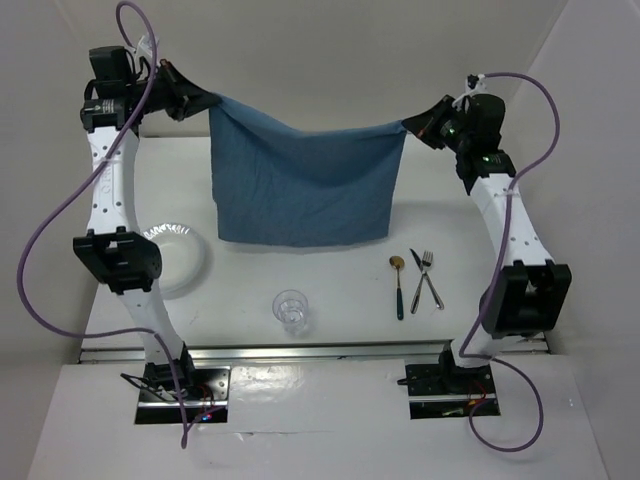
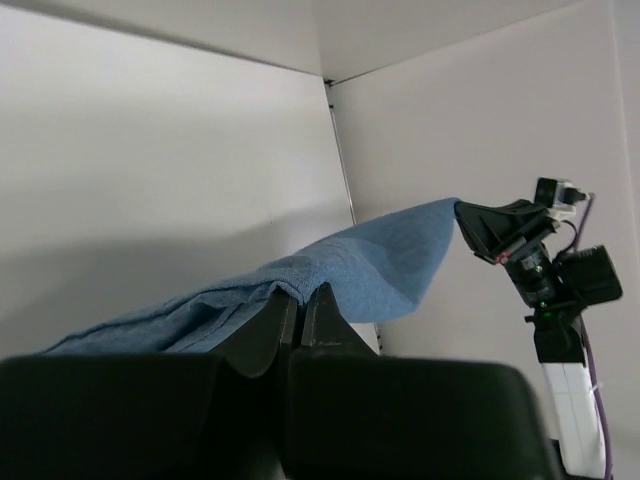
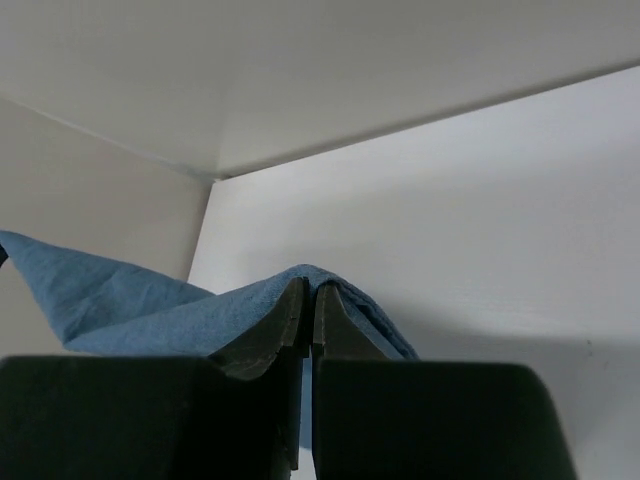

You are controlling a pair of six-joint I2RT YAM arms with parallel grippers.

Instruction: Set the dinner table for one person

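A blue cloth placemat point(image 1: 305, 185) hangs in the air, stretched between my two grippers above the far half of the white dinner table point(image 1: 340, 280). My left gripper point(image 1: 205, 102) is shut on the cloth's upper left corner. My right gripper point(image 1: 410, 126) is shut on its upper right corner. The cloth sags in the middle and its lower edge hangs close above the tabletop. In the left wrist view the cloth point(image 2: 340, 270) folds over my shut left gripper point(image 2: 298, 292). In the right wrist view it point(image 3: 150, 310) drapes over my shut right gripper point(image 3: 309, 288).
A white plate point(image 1: 178, 258) lies at the left, partly behind the left arm. A clear glass point(image 1: 291, 310) stands near the front middle. A spoon point(image 1: 398, 285), a knife point(image 1: 424, 278) and a fork point(image 1: 423, 275) lie at the right front. A metal rail point(image 1: 320, 350) runs along the near edge.
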